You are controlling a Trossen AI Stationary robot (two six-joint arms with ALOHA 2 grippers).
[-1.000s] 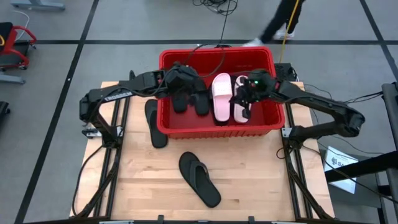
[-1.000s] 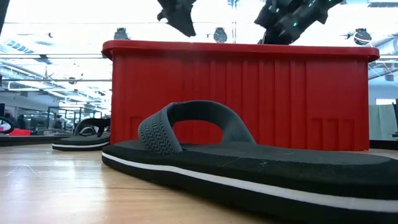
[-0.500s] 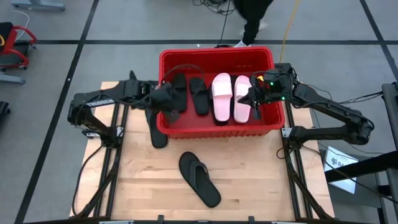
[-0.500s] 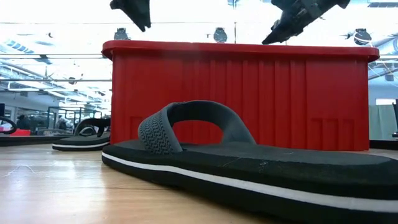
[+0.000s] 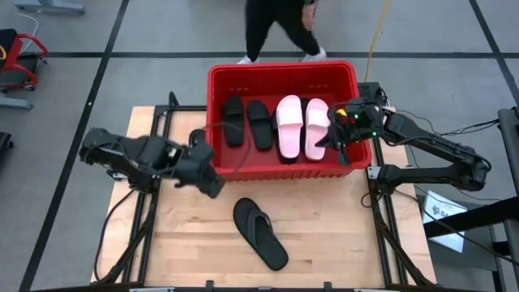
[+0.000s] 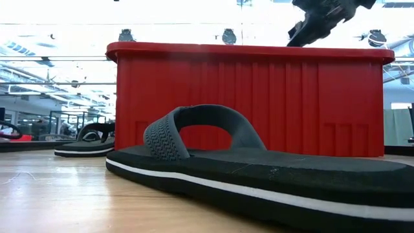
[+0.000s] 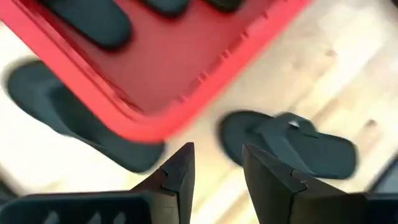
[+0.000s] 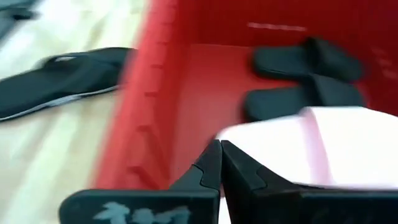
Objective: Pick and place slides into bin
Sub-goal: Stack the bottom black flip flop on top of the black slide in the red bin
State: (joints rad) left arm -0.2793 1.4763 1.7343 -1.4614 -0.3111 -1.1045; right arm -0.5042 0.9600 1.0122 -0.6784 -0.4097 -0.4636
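The left gripper [image 5: 212,185] is held released over the tabletop [image 5: 324,235] (one black slide [image 5: 260,233] lies nearby). At least five slides [image 5: 290,126] are seen inside the bin [image 5: 282,75]. The right gripper [image 5: 331,143] is clenched, empty.

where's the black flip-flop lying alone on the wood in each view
High view: flip-flop low centre, in front of the red bin.
Low view: fills the foreground.
Left wrist view: beyond the fingers.
Right wrist view: beside the bin wall.
Shared landmark: the red bin.
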